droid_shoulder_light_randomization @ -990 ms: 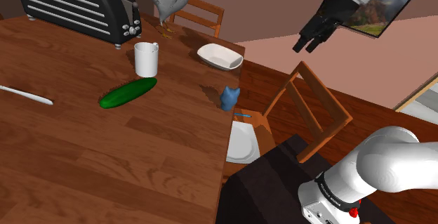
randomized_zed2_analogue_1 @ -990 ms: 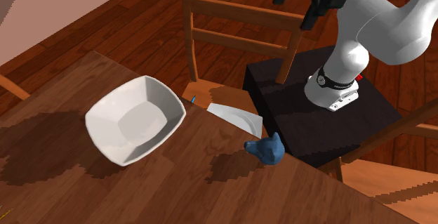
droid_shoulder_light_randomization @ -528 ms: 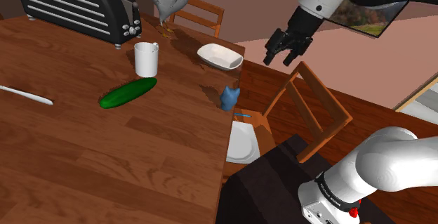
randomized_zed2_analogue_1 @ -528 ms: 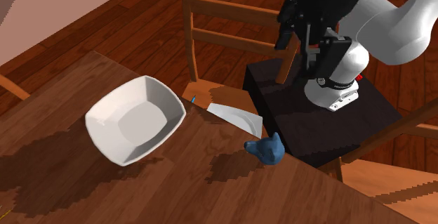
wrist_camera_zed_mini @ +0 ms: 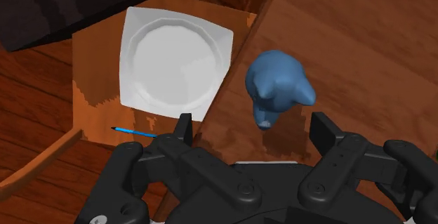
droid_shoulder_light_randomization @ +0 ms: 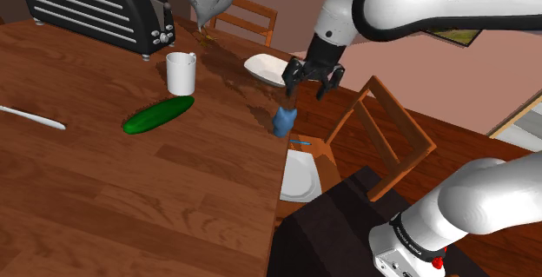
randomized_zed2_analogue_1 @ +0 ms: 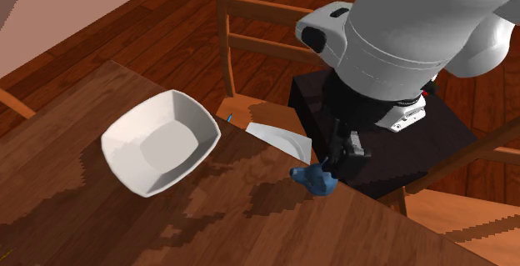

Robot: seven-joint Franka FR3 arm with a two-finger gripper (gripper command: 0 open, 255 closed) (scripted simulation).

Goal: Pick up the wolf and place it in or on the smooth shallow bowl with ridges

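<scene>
Pincer is hanging just above the blue wolf, mid-frame in the shoulder view, fingers spread apart and gripping nothing. The wolf sits upright on the bench, right by its edge, with the chair seat and a white plate below it. In the wrist view the wolf lies ahead of the pincer and closer to one finger than the other, so I'm not centred yet. That's my worry: if I drop like this, I reckon the nearer finger lands on the figure and tips it, and this close to the edge it could go over onto the plate. It's lumpy and rounded too, so an off-centre squeeze may squirt it out. The white shallow bowl waits just up and left of the wolf in the shoulder view, near it but apart. In the second exterior view the bowl is left of centre, and I'd watch not to clip its rim.
</scene>
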